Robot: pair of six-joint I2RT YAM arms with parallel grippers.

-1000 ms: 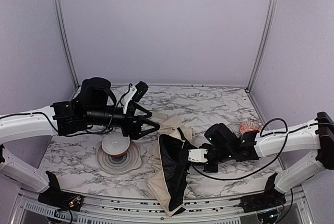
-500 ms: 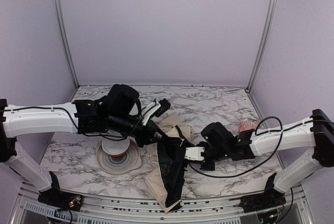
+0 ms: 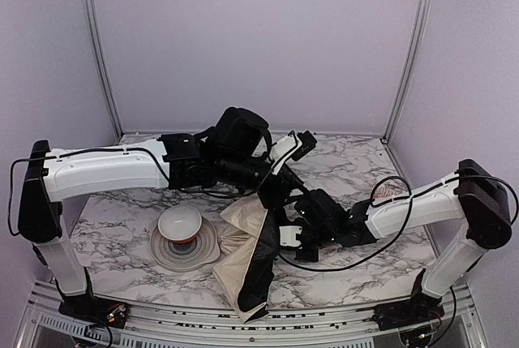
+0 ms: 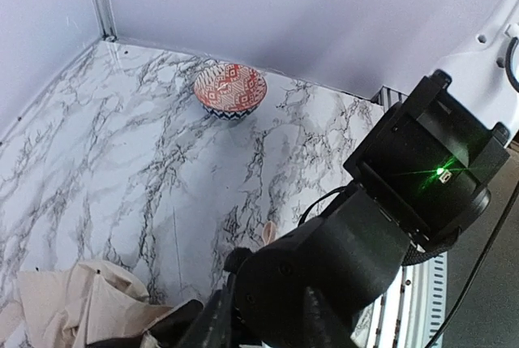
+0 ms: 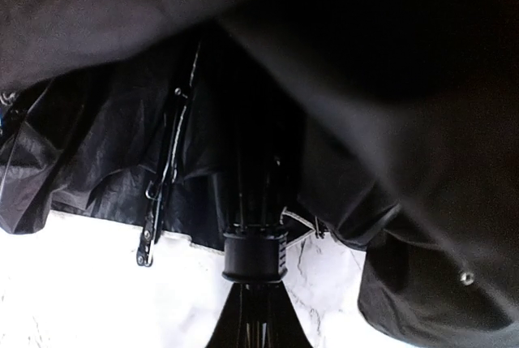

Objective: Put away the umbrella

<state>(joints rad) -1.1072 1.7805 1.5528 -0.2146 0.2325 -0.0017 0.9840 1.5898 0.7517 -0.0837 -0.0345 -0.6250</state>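
The umbrella (image 3: 243,238) lies half folded at the table's front middle, cream fabric outside, black lining (image 3: 261,271) showing. In the right wrist view the black lining (image 5: 389,121) fills the upper part of the frame, and the shaft's black collar (image 5: 254,255) sits right at my fingertips. My right gripper (image 3: 293,233) is shut on the thin black shaft. My left gripper (image 3: 280,191) reaches across just above the right gripper. In the left wrist view its jaws are hidden in dark shapes low in the frame. A small tan tip (image 4: 268,233) pokes up there, beside cream fabric (image 4: 73,299).
A white bowl with a red base (image 3: 180,225) stands on a grey disc (image 3: 203,251) left of the umbrella. A red patterned bowl (image 4: 231,88) sits at the back right (image 3: 388,195). The right arm's black wrist (image 4: 422,169) crowds my left gripper.
My left arm swung far to the right, from above the white bowl to over the right gripper. The right gripper moved left, dragging the umbrella toward the bowl.
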